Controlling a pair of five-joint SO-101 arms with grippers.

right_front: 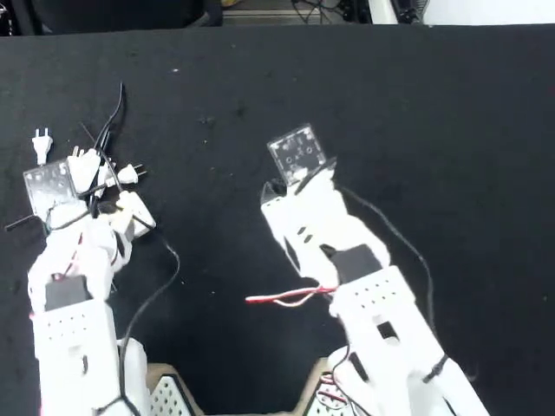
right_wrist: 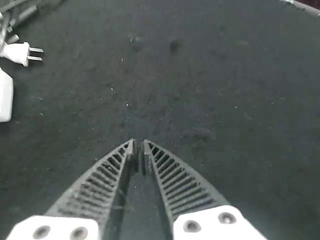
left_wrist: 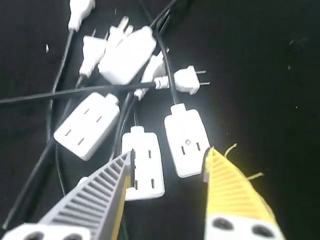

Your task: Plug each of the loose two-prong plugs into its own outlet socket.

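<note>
From above, the left arm hides most of the socket pile; a white block gets chopped off at the right wrist view's edge.

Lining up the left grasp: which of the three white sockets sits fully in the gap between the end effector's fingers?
The socket beside the yellow finger; the middle socket is partly behind the grey finger, the third socket lies aside, angled.

High camera looks steeply down over the whole black table. Left wrist camera hangs close above the outlet sockets; right wrist camera sits low, facing across the table, and both catch one loose plug.
</note>
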